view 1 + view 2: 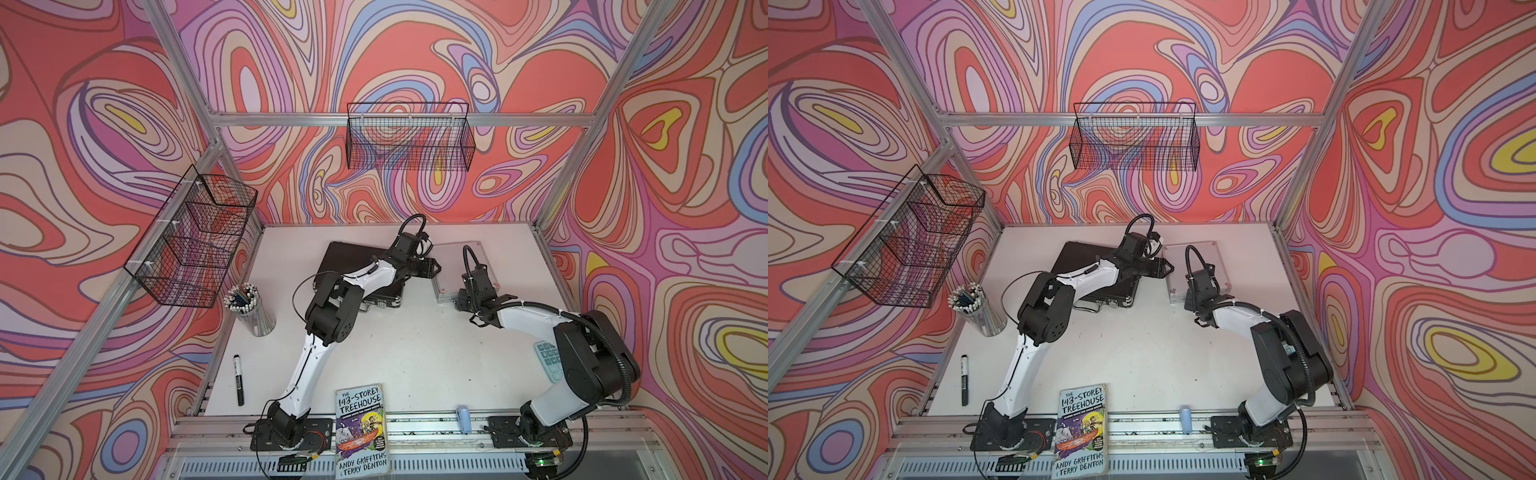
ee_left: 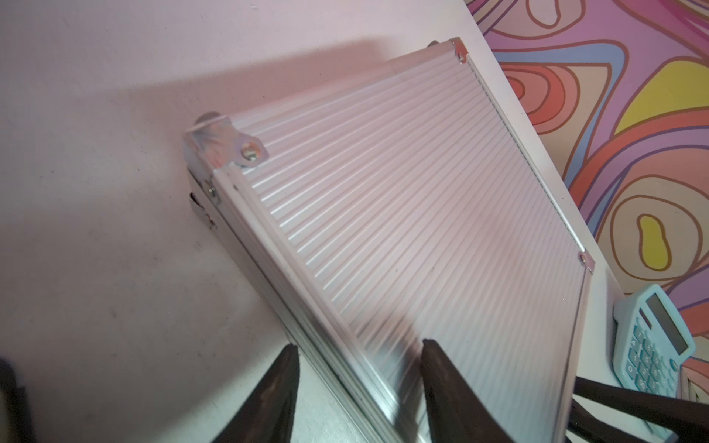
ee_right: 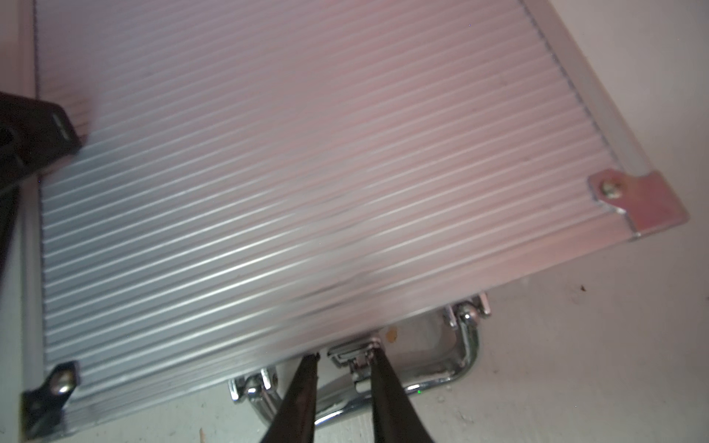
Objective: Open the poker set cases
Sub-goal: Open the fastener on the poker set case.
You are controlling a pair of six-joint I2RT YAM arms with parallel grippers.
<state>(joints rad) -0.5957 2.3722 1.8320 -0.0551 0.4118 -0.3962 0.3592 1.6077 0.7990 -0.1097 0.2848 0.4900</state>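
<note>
In a top view, the left pincer (image 1: 433, 268) reaches the side edge of the silver case (image 1: 451, 272), and the right pincer (image 1: 459, 302) sits at its front edge. The black case (image 1: 353, 262) lies shut behind the left pincer, under its arm. We think its turn comes later.

In the left wrist view, the left pincer (image 2: 358, 343) is spread wide, with one finger beside the silver case and one over its ribbed top. We guess it is there to stop the case from sliding.

In the right wrist view, the right pincer (image 3: 345, 353) has its fingers close together. The latch (image 3: 356, 352) is between them and the shiny handle (image 3: 471, 345) is just beside. Pinching or not yet — we cannot tell. The top is down, so nothing is open so far.
</note>
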